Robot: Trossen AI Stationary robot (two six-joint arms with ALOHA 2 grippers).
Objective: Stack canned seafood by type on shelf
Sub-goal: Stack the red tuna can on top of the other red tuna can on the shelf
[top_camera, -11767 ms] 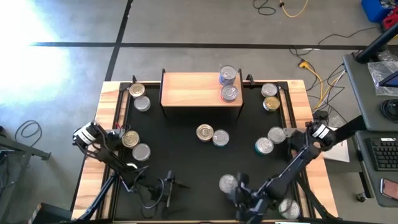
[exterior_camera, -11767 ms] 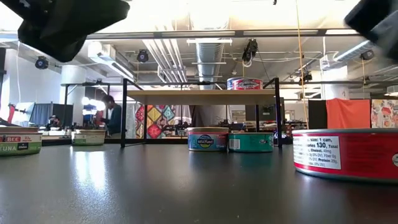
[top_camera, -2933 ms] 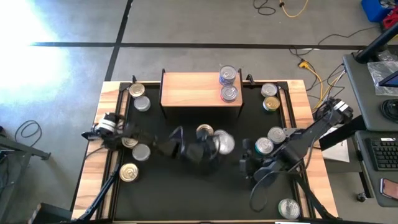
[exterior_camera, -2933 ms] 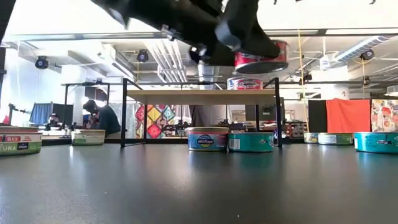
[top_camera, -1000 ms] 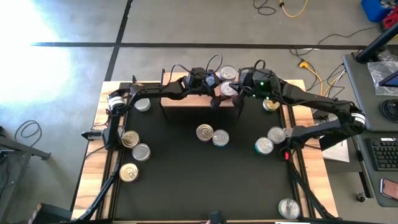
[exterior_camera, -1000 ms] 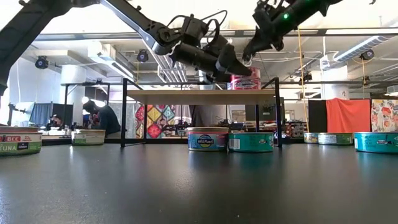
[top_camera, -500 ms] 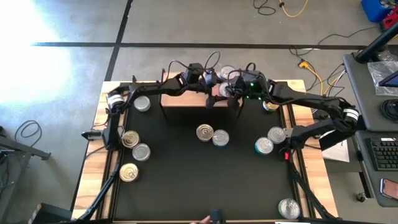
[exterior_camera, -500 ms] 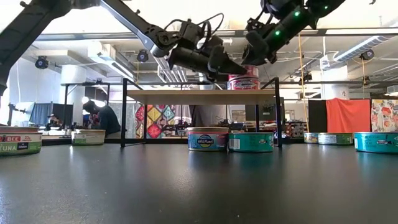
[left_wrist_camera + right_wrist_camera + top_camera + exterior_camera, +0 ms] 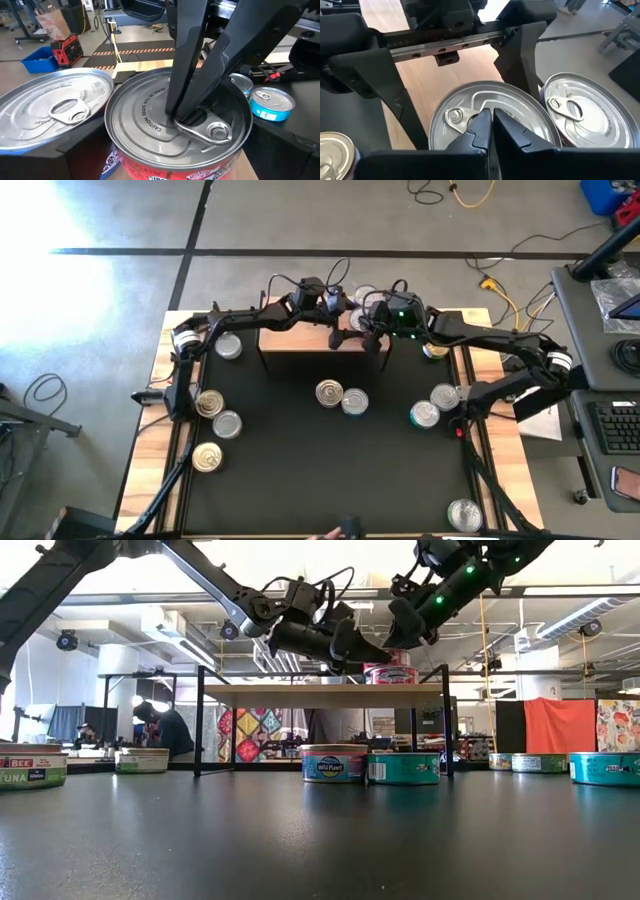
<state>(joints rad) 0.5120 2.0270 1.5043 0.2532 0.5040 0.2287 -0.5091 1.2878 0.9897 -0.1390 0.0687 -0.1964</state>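
**Two grippers at one red tin on the shelf's right end**

Four loose tins point(image 9: 210, 402) are seen on the left of the high view, down the black table's point(image 9: 290, 480) left edge. Above them, the light-wood shelf point(image 9: 300, 330) is set at upper centre. The left gripper point(image 9: 345, 330) is reached across it to its right end, with the fingers point(image 9: 387, 97) spread wide astride the red-labelled tin point(image 9: 150, 120). Bare wood shows between one finger and the rim, so nothing is judged to be clamped. The right gripper point(image 9: 182, 116) is closed to a narrow point, and its tips are pressed on that tin's lid beside the pull tab point(image 9: 212, 131). A second silver-lidded tin point(image 9: 580, 115) is stood just beside it on the shelf. Whether the red tin is set on another cannot be told. Two more tins point(image 9: 340, 397) lie at centre, below the shelf, and several are scattered down the right side point(image 9: 435, 405).

The tin is judged rigid and fairly heavy for its size. Its smooth metal wall is likely slippery, so it is best taken across the wall at mid-height with wide jaws, not by the tab or the lid.

The tin is stood upright, lid and tab upward. Being short and round, it has no long side. Its axis is vertical, so it can be gripped from any direction.
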